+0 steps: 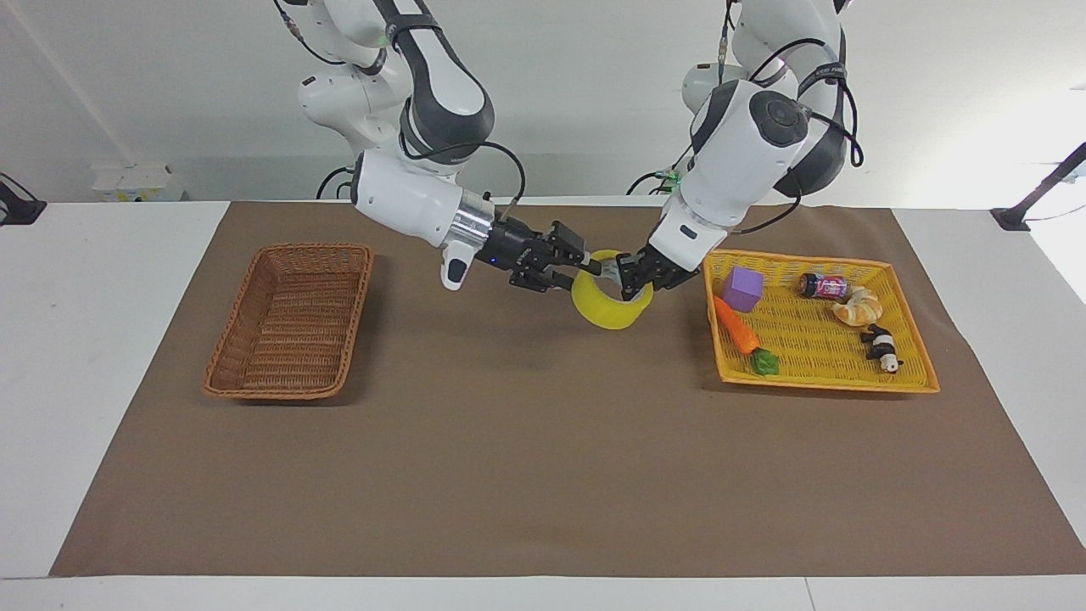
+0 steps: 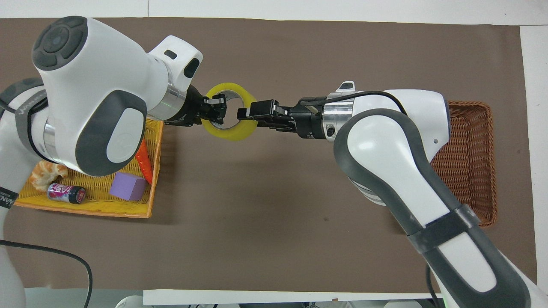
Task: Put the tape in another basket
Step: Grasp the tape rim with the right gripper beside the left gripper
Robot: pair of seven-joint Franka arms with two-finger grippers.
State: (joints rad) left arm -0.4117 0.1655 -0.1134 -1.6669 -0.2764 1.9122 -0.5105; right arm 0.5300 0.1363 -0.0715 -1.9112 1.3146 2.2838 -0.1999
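the facing view looks from high up across the table (image 1: 127, 280) toward the robots, far enough back to take in the whole brown mat (image 1: 543, 475), with both arm bases at the top of the frame. the overhead view sits high above the robots' own end and looks steeply down and forward, much closer in, so the arms fill the lower frame. both views share the mat's middle, the wicker basket (image 1: 288, 318) (image 2: 475, 171) and the yellow tray (image 1: 823, 331) (image 2: 85, 201), mirrored side for side.
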